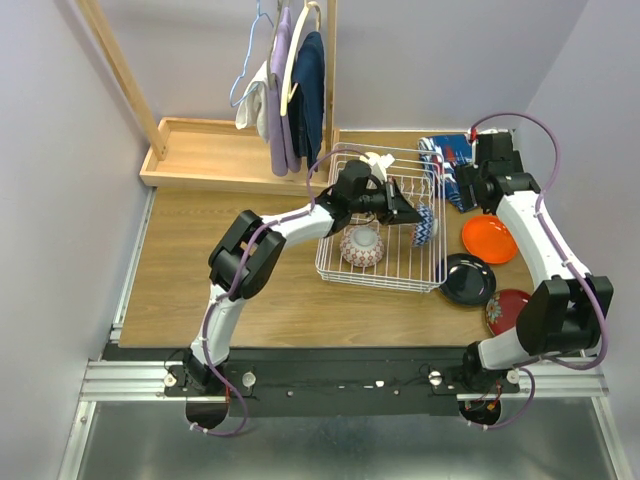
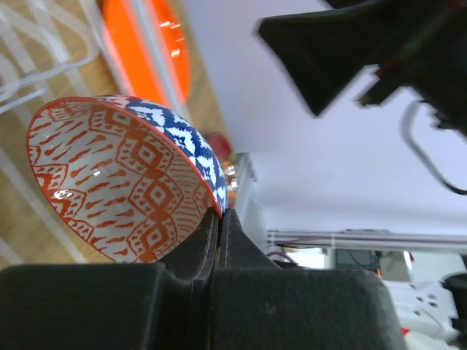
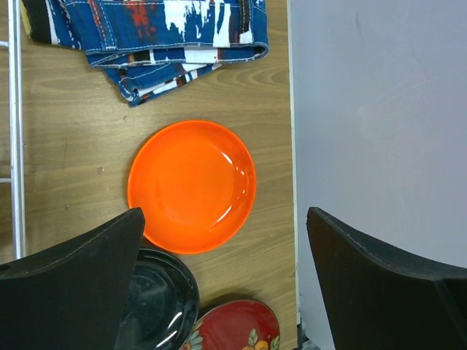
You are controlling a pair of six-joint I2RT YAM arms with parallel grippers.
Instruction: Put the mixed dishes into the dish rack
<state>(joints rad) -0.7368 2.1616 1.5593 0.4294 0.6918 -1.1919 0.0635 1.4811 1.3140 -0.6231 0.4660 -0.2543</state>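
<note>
My left gripper (image 2: 220,211) is shut on the rim of the small bowl (image 2: 117,182), which is blue-patterned outside and red-patterned inside. It holds the bowl (image 1: 424,226) tilted on edge over the right side of the white wire dish rack (image 1: 330,272). A red-white patterned bowl (image 1: 361,246) lies inside the rack. My right gripper (image 3: 225,219) is open and empty, hanging above the orange plate (image 3: 192,186). Nearer to me are the black plate (image 3: 157,306) and the dark red plate (image 3: 237,328). In the top view they lie right of the rack: orange plate (image 1: 489,239), black plate (image 1: 466,279), dark red plate (image 1: 505,311).
A blue-red patterned cloth (image 1: 447,156) lies at the back right, behind the plates. A shallow wooden tray (image 1: 200,156) sits at the back left, with clothes on hangers (image 1: 290,90) above it. The wall runs close to the table's right edge.
</note>
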